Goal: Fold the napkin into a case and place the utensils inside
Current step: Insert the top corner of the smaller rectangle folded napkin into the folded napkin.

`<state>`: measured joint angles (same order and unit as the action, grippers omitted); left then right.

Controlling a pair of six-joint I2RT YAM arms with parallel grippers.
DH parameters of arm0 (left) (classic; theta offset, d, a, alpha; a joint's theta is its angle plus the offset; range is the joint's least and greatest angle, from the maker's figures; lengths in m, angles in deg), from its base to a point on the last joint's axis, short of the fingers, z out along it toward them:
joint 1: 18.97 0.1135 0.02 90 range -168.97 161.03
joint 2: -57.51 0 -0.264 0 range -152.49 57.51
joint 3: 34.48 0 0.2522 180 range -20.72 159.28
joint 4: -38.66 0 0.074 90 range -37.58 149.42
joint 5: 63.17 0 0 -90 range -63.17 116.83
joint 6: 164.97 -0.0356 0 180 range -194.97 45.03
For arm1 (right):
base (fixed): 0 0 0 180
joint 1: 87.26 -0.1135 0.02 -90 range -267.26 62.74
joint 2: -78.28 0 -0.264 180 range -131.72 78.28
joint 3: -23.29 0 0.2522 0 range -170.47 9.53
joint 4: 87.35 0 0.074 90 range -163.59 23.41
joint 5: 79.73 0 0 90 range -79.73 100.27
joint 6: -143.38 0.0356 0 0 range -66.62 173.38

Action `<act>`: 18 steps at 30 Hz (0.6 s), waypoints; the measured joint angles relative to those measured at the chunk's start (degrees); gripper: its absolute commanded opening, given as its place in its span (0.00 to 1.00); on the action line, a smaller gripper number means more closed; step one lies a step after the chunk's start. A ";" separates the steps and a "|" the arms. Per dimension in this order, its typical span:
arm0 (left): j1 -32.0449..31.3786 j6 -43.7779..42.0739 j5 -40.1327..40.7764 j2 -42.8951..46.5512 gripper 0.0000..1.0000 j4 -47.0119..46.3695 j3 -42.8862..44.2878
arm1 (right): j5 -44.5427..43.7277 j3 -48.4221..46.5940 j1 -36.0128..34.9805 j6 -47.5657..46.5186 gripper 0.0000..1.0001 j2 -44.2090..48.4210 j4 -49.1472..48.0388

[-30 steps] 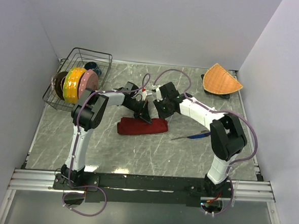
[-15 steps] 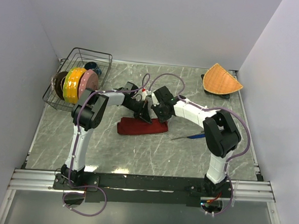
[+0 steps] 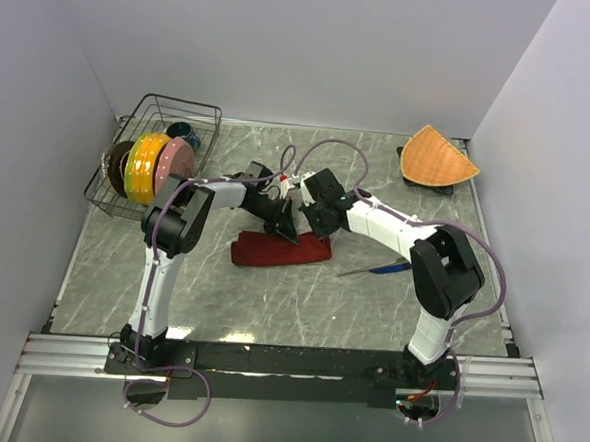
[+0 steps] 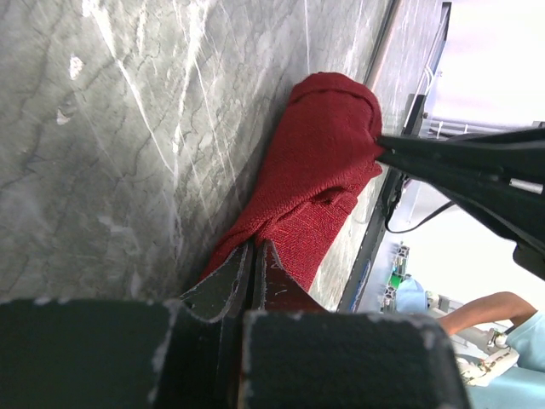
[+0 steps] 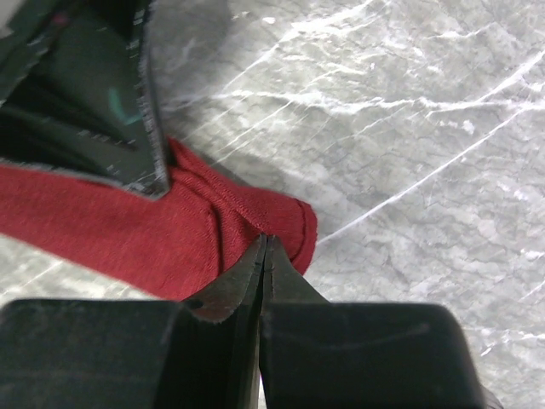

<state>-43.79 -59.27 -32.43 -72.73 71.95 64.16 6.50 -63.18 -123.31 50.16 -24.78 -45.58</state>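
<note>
Pinches a fold of the napkin (image 3: 273, 252) with the left gripper (image 4: 255, 245), tips pressed together. Nips its bunched end with the right gripper (image 5: 263, 239), tips likewise, just beside the left. Has the knife (image 3: 388, 268) well apart, toward the right gripper's base

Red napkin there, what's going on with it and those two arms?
Both arms are at the napkin, which lies bunched in a long strip mid-table. The left gripper and the right gripper are each shut on its cloth. The knife lies on the table to its right, not yet inside.
</note>
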 measured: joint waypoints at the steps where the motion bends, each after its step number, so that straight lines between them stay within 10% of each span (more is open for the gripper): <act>1: 0.00 0.00 -0.02 0.00 0.01 0.02 0.00 | 0.20 0.24 -0.15 0.09 0.00 0.39 -0.04; 18: -1.38 3.69 -1.44 1.09 0.01 -0.81 0.37 | -0.20 2.54 -2.34 0.61 0.00 -3.06 -1.75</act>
<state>-45.17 -55.57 -33.88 -71.64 71.14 64.53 6.30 -60.64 -125.65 50.77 -27.84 -47.33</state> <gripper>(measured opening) 0.024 0.007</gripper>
